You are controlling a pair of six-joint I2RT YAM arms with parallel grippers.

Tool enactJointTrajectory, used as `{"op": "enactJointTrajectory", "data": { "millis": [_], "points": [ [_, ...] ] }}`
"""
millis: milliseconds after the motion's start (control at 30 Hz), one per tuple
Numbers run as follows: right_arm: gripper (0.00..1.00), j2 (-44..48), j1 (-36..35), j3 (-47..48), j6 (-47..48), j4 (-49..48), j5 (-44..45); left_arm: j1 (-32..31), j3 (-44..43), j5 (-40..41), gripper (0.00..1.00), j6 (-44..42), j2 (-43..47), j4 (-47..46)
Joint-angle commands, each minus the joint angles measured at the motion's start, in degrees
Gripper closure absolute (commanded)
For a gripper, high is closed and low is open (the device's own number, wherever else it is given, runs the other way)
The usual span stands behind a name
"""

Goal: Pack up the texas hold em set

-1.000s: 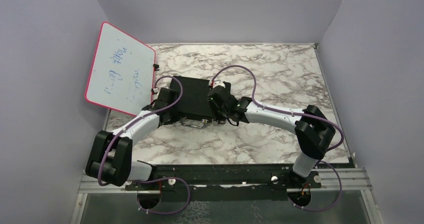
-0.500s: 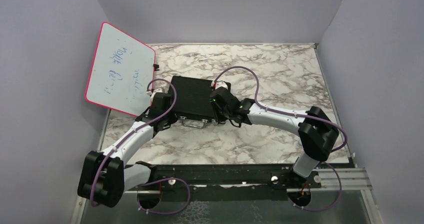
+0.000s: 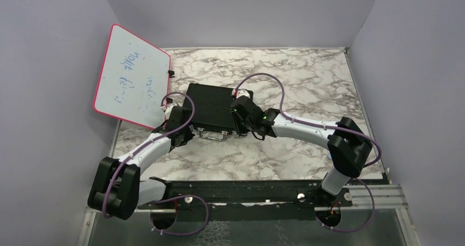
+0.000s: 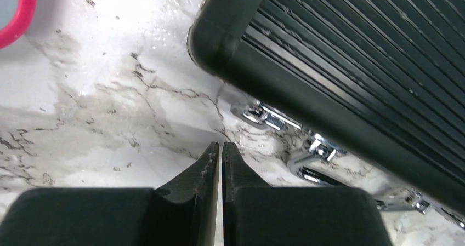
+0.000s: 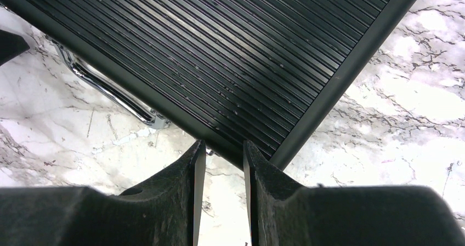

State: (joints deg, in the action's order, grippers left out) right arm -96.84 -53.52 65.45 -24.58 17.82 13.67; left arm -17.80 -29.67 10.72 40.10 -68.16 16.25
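Lying flat with its ribbed side up, the case (image 3: pixel 211 108) sits on the table (image 3: pixel 307 76) a little toward 10 o'clock from the middle. Whatever it holds is hidden. Its chrome handle (image 3: pixel 212 136) sticks out of the 6 o'clock side, and a chrome latch (image 4: pixel 266 116) shows beside it.

The left gripper (image 4: pixel 220 147) hovers over bare marble off the case's 7 o'clock corner. Its fingers are pressed almost together, with only a slit between them, and hold nothing. The right gripper (image 5: pixel 222 147) is at the 5 o'clock corner, jaws parted with the case's edge and marble showing in the gap. Its tips are at the case edge, and contact cannot be judged.

White marble with grey veins covers the table, and plain lilac walls (image 3: pixel 236 13) close it in at 9, 12 and 3 o'clock. A whiteboard (image 3: pixel 131 76) with a pink frame leans on the 9 o'clock wall. Its blue writing is too faint to read. A dark rail (image 3: pixel 247 194) runs along 6 o'clock under the arm bases.
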Motion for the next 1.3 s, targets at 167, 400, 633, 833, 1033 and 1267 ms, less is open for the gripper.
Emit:
{"op": "enactJointTrajectory", "data": {
  "millis": [167,400,633,833,1033,1267],
  "points": [
    [0.66,-1.11,-0.01,-0.69,0.69,2.57,0.45,-0.03,-2.10,3.34,0.92,0.42,-8.09,-7.24],
    [0.66,-0.50,-0.01,-1.41,0.93,2.40,0.96,-0.03,1.68,5.17,0.93,1.69,-8.04,-19.19],
    [0.66,0.33,-0.01,-2.17,0.63,1.81,0.54,-0.01,9.91,6.28,0.91,3.24,-3.16,-32.12],
    [0.66,3.64,-0.01,-2.08,0.10,2.45,1.35,0.00,5.99,10.34,0.88,3.16,5.01,-18.59],
    [0.66,15.05,0.08,-4.58,0.07,2.01,5.06,-0.02,-1.20,10.93,0.81,1.01,21.37,-0.39],
    [0.41,33.12,0.04,-7.49,2.91,8.94,13.93,0.00,-11.34,5.76,0.50,-9.95,38.48,10.73]
  ]
}}
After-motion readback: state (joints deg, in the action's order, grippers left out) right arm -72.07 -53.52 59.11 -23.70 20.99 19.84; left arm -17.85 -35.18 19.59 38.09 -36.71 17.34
